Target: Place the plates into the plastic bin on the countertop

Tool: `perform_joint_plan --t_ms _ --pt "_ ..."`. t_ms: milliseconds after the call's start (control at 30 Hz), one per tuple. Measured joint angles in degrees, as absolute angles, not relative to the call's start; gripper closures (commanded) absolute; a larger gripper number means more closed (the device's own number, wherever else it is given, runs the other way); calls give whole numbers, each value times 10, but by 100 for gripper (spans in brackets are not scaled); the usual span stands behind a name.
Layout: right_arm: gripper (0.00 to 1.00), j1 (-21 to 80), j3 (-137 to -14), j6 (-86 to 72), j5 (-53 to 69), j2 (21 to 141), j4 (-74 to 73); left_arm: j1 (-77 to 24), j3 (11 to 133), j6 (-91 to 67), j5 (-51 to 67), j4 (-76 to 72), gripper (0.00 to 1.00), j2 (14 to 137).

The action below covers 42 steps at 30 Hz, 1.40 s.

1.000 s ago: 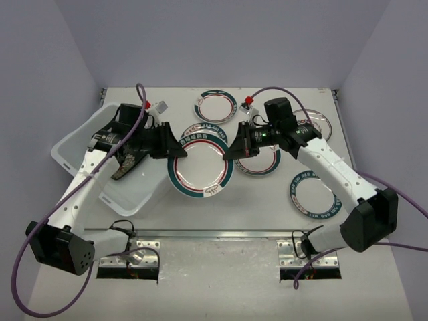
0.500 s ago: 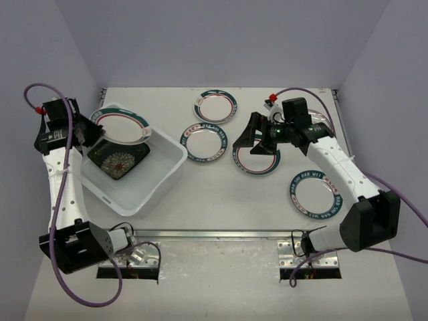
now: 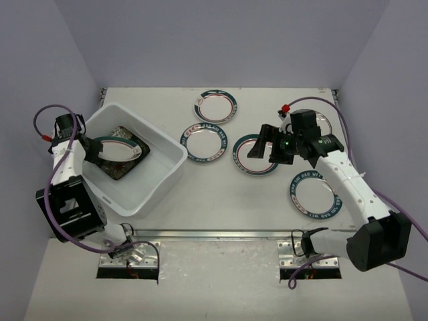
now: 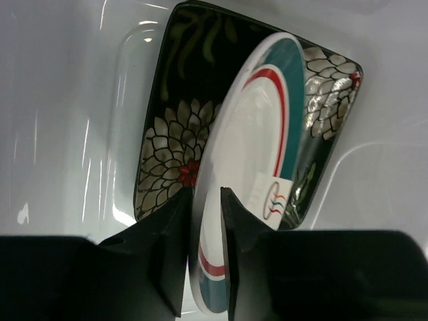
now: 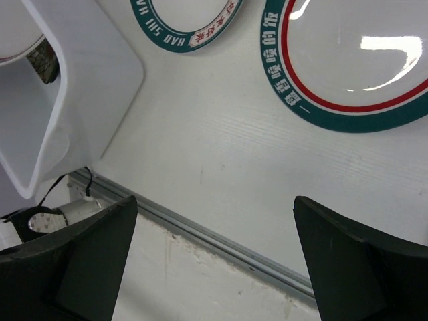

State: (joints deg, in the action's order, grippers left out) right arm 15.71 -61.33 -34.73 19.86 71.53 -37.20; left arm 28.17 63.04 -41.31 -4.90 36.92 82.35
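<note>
Inside the bin [image 3: 164, 177] at the desk's [image 3: 221, 197] left edge, the left jaws pinch narrowly on the rim of a round plate [image 4: 257, 127]. It is tilted over a black flowered plate [image 4: 170, 144] lying on the bin's floor. The right jaws stand wide and empty over the desk's right half, near a second round plate [image 5: 348, 53].

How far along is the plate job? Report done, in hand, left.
Done: a black square plate lies in the bin. In hand: the left gripper holds a round plate tilted over it. Left: at least four round plates on the countertop; the right gripper is open, empty.
</note>
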Motion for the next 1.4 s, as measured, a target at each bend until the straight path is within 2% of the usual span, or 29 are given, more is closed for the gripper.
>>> perform_joint_plan --t_ms 33,100,167,200,467,700,967,1100,1267,1400 --pt "1 154 -610 -345 197 715 -372 282 627 -415 -49 361 58 831" --pt "1 149 -601 -342 196 715 -374 282 625 -419 -49 348 23 840" --pt "1 145 -591 -341 196 716 -376 282 625 -421 -49 337 3 846" --pt "1 143 -586 -340 196 717 -377 282 626 -421 -49 335 0 849" --pt "1 138 -560 -369 136 767 -373 277 649 -401 -66 372 0 897" --pt "1 115 -540 -456 93 834 -342 274 671 -365 -44 404 0 905" --pt "1 111 -490 -543 92 831 -276 273 697 -336 -35 415 0 934" --pt "1 111 -450 -614 57 794 -234 270 695 -328 -11 424 0 897" --pt "5 111 -359 -709 15 767 -171 201 713 -328 13 425 0 792" --pt "9 111 -282 -771 -13 768 -74 78 722 -330 33 401 0 721"
